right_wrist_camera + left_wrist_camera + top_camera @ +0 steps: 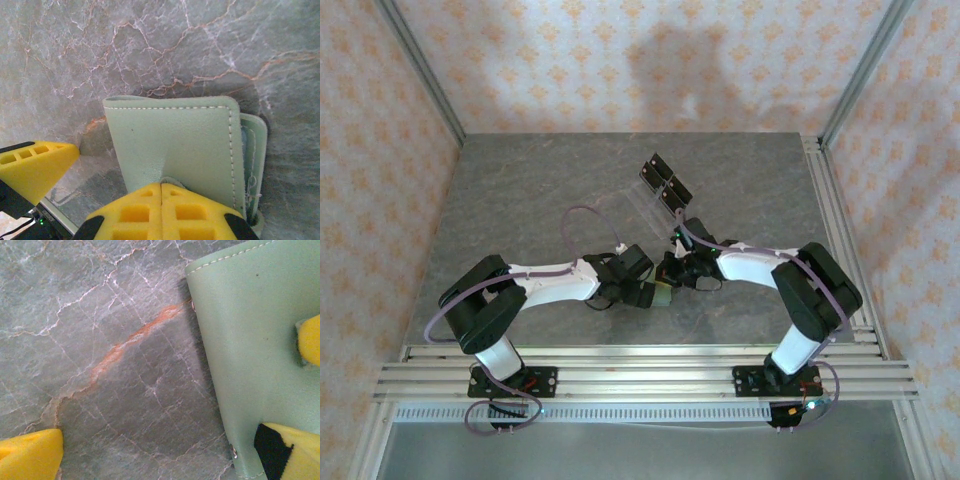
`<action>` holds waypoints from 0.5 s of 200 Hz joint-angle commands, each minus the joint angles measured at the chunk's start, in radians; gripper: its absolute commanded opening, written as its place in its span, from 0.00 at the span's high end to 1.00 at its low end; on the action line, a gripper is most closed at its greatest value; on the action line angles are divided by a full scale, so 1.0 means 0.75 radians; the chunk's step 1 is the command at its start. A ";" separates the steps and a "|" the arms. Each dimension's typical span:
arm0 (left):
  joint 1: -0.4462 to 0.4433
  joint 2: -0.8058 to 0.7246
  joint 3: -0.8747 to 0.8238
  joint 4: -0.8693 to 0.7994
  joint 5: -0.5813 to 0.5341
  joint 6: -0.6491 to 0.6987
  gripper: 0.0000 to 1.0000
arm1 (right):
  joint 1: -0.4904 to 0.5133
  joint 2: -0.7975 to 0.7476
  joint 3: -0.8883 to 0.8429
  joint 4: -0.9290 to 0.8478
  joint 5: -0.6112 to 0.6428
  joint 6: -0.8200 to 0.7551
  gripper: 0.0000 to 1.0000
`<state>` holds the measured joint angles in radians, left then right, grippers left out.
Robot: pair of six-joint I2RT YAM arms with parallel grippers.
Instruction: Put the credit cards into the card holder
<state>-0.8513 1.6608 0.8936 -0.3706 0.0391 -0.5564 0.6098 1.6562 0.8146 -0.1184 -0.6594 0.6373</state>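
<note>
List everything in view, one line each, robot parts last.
wallet: one, sage green, table centre, between the grippers
stand: one, clear with black rectangles, behind the wallet
table: one, grey marble with rusty veins
walls: three, cream with orange pattern, around the table
rails: several, silver, near edge
left arm: one, white and black, near left
right arm: one, white and black, near right
left gripper: one, yellow-tipped, open beside the wallet
right gripper: one, yellow-tipped, shut over the wallet's face
</note>
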 commanded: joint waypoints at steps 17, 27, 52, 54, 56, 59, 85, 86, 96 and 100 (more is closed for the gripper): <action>-0.033 0.065 -0.020 0.036 0.069 -0.022 0.00 | -0.006 -0.069 0.101 -0.196 0.062 -0.030 1.00; -0.033 0.066 -0.019 0.036 0.071 -0.021 0.00 | -0.006 -0.085 0.114 -0.198 0.054 -0.031 1.00; -0.033 0.068 -0.018 0.038 0.072 -0.021 0.00 | -0.007 -0.111 0.123 -0.202 0.046 -0.023 1.00; -0.033 0.068 -0.018 0.038 0.071 -0.023 0.00 | -0.007 -0.111 0.123 -0.204 0.046 -0.023 1.00; -0.032 0.068 -0.019 0.038 0.071 -0.022 0.00 | -0.007 -0.112 0.122 -0.203 0.045 -0.023 1.00; -0.033 0.068 -0.019 0.038 0.071 -0.021 0.00 | -0.006 -0.112 0.121 -0.203 0.044 -0.022 1.00; -0.033 0.071 -0.019 0.036 0.072 -0.021 0.00 | -0.002 -0.106 0.111 -0.202 0.043 -0.020 1.00; -0.033 0.070 -0.019 0.036 0.072 -0.020 0.00 | -0.003 -0.106 0.111 -0.203 0.043 -0.020 1.00; -0.033 0.070 -0.019 0.038 0.072 -0.020 0.00 | 0.000 -0.100 0.105 -0.201 0.043 -0.020 1.00; -0.033 0.071 -0.019 0.038 0.071 -0.019 0.00 | 0.001 -0.097 0.103 -0.198 0.043 -0.019 1.00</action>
<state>-0.8513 1.6634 0.8940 -0.3706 0.0383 -0.5560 0.6075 1.5948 0.8795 -0.2550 -0.6434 0.6277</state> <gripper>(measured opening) 0.998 0.040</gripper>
